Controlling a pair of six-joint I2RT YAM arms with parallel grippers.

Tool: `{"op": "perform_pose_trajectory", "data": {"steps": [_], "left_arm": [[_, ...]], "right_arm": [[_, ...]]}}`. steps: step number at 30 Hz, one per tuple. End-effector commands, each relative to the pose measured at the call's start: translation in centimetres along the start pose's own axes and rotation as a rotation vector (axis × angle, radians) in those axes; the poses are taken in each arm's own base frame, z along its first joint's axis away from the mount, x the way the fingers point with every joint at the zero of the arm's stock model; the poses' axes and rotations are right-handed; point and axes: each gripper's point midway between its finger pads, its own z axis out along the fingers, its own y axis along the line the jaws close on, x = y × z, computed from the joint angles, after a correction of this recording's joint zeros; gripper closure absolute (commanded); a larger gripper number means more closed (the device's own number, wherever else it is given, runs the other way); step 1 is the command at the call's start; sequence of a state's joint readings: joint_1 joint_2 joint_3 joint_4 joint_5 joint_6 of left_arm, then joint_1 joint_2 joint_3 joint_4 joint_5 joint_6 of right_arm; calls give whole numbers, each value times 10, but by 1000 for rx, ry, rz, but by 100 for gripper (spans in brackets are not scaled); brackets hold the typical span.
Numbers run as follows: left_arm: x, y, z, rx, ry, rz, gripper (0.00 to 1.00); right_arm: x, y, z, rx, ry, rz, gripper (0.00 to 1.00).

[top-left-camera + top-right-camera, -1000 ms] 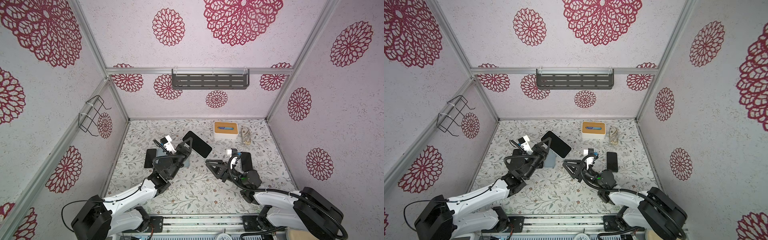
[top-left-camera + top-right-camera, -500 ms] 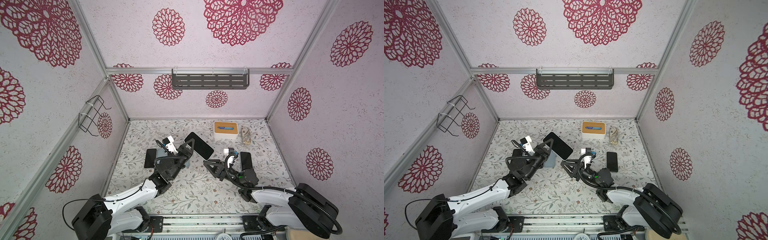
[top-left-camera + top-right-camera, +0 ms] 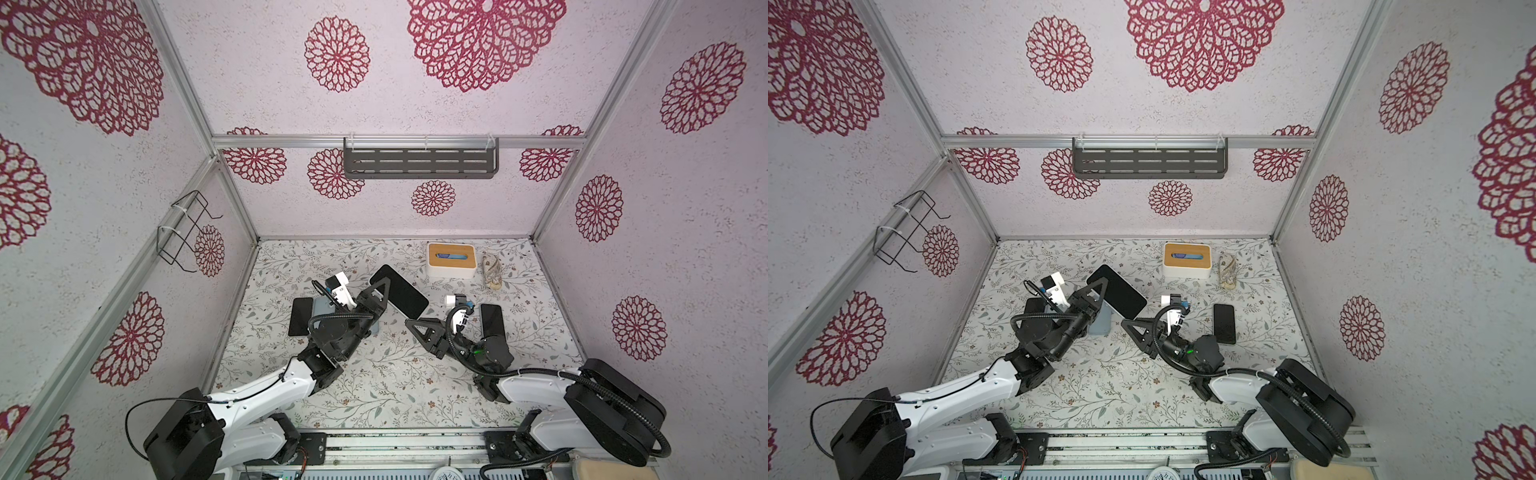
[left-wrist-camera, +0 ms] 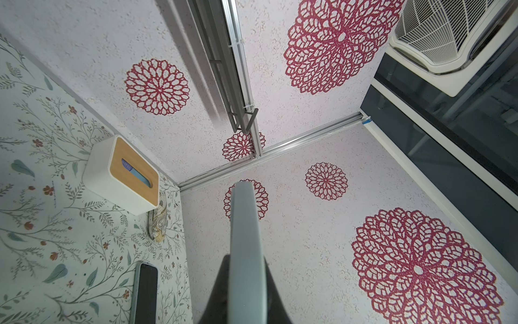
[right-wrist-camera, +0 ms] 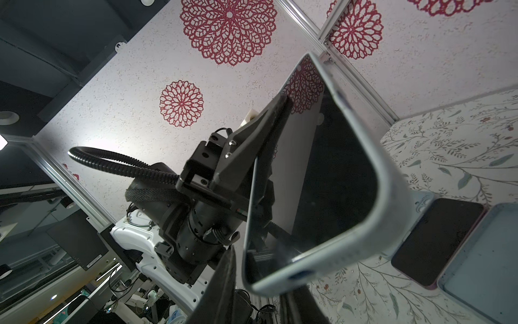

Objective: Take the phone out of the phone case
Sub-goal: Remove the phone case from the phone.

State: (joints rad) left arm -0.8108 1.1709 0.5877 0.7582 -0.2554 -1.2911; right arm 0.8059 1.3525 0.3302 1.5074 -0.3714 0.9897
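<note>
The phone (image 3: 400,291) (image 3: 1118,297), black screen in a pale grey-blue phone case (image 5: 378,196), is held tilted in the air above the table. My left gripper (image 3: 383,287) (image 3: 1100,287) (image 4: 245,283) is shut on its front and back at one long edge; the case edge (image 4: 244,246) runs between the dark fingers (image 4: 217,286). My right gripper (image 3: 413,322) (image 3: 1128,323) (image 5: 258,291) is at the phone's lower corner. Its jaws straddle that corner, narrowed but open. A thin gap shows between one finger (image 5: 221,286) and the case.
On the floral table (image 3: 386,386) lie a black phone (image 3: 492,322) by the right arm, another black phone (image 3: 300,316) and a pale blue case (image 3: 322,305) under the left arm. A white tissue box (image 3: 451,259) and a crumpled wrapper (image 3: 491,272) stand at the back.
My right gripper has moved slightly left to the phone's lower corner and its jaws have narrowed. The left gripper has carried the phone slightly to the right.
</note>
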Motion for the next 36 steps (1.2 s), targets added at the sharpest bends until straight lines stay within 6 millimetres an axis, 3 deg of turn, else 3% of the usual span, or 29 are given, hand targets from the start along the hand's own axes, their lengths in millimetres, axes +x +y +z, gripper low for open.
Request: {"op": "perform_pose_trajectory", "data": {"steps": [1, 5, 8, 13, 16, 20, 23, 24, 27, 29, 31, 34, 36], "left_arm": [[-6, -27, -7, 97, -19, -33, 100], [-4, -26, -6, 89, -8, -51, 100], [-1, -27, 0, 58, 39, -89, 100], [11, -30, 9, 19, 175, -177, 100], [17, -24, 10, -32, 235, -179, 100], [11, -23, 9, -48, 262, -160, 100], [-8, -25, 6, -45, 251, -138, 100], [-16, -28, 5, -39, 252, -128, 100], [-41, -39, 3, -24, 308, -39, 100], [-46, -49, 1, -7, 403, 52, 100], [-27, -69, -2, 73, 634, 176, 100], [1, -74, -22, 85, 848, 392, 100], [7, -83, -28, 132, 888, 484, 100]], "right_arm": [[-25, 25, 4, -97, -81, -42, 79], [-20, 21, 8, -91, -60, -53, 95], [-9, 4, 7, -32, -24, -109, 100], [10, -36, 0, 212, 99, -504, 100], [-4, -48, -9, 342, 109, -724, 100], [-31, -42, -15, 421, 94, -885, 100], [-29, -25, -22, 345, 95, -891, 100], [-20, -19, -26, 303, 120, -879, 94], [5, -10, -46, 215, 168, -808, 54], [17, -2, -55, 161, 193, -773, 36], [27, 9, -56, 99, 252, -755, 28], [41, 16, -48, 46, 394, -725, 27], [45, 24, -43, -2, 433, -706, 27]]}}
